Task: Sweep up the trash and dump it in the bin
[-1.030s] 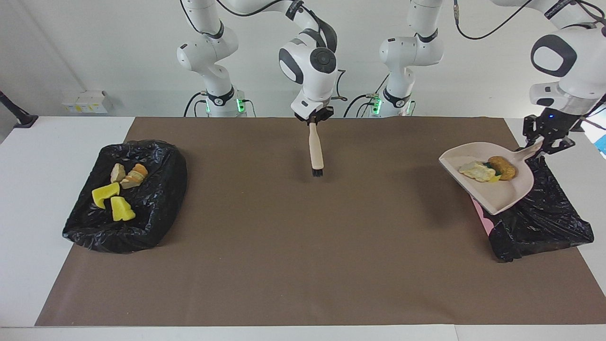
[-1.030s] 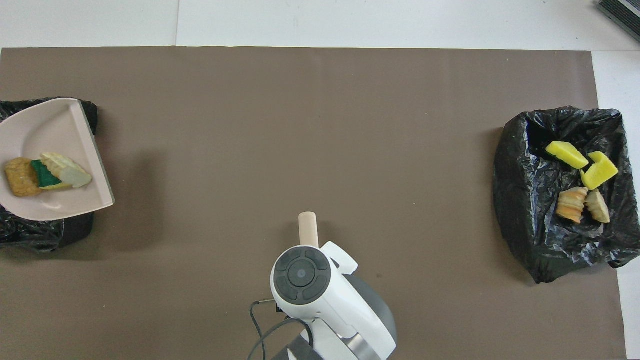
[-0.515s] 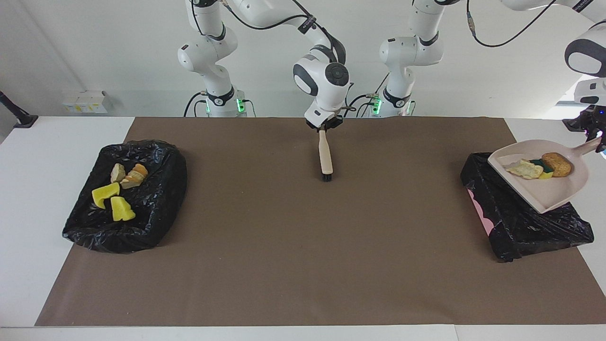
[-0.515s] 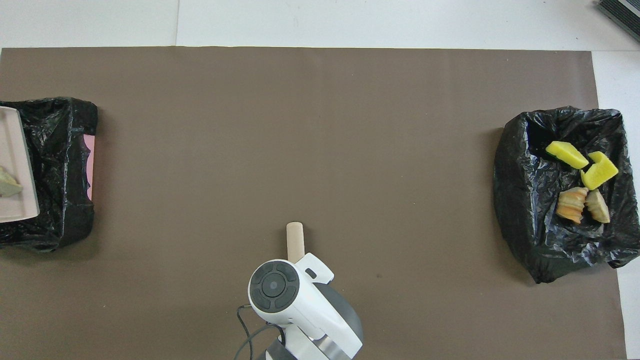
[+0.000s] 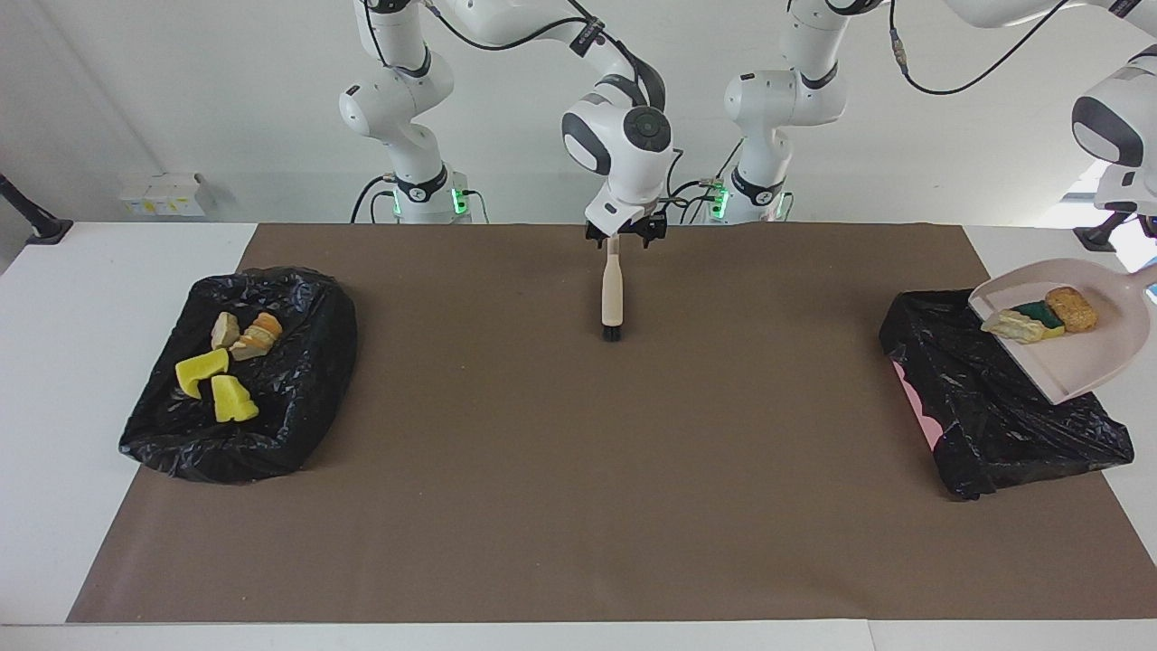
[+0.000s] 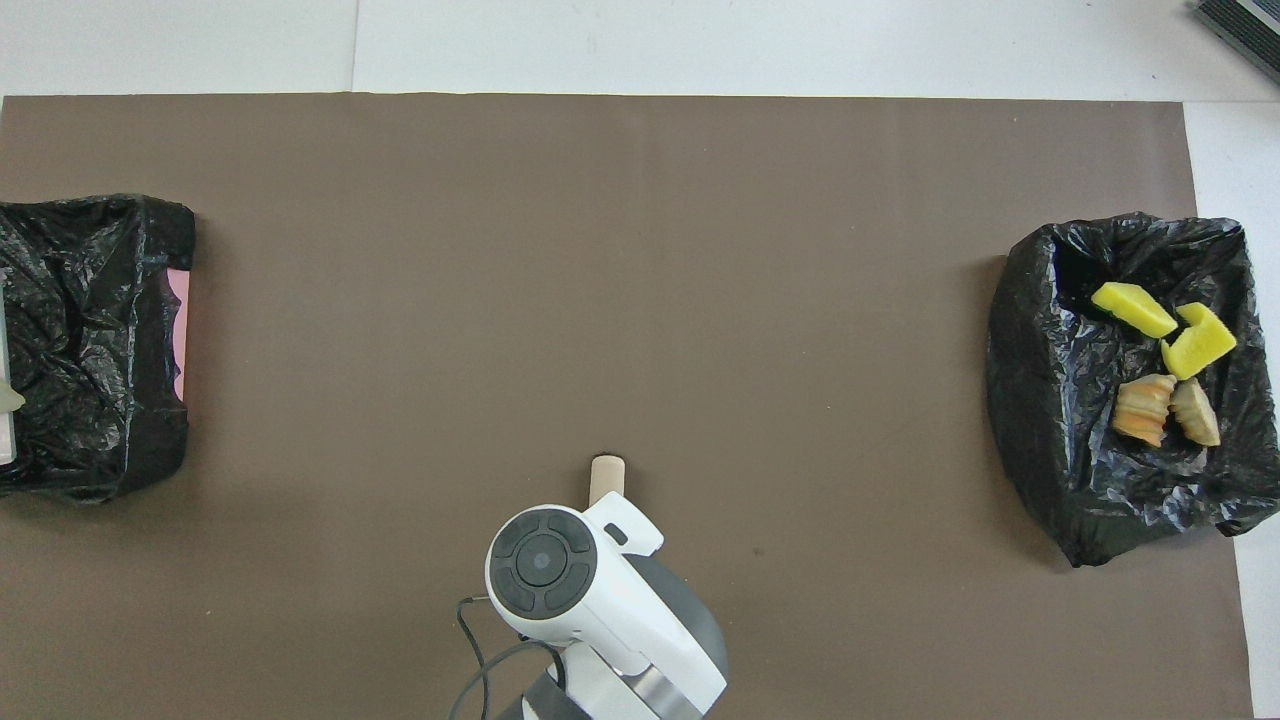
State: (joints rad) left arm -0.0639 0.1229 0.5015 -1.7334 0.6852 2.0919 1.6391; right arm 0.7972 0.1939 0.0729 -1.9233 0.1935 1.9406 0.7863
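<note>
My left gripper is cut off by the facing view's edge and is shut on the handle of the beige dustpan. It holds the pan tilted in the air over the black-bagged bin at the left arm's end. In the pan lie three scraps of trash: a pale lump, a green-and-yellow sponge bit and a brown lump. My right gripper is opening to let go of the beige brush, which points bristles down over the mat. Only the brush's end shows in the overhead view.
A second black-bagged bin at the right arm's end holds two yellow sponge chunks and two tan lumps. A brown mat covers the table between the bins.
The left arm has carried the dustpan up and across the bin toward the table's end, almost out of the overhead view. The right arm has barely moved the brush.
</note>
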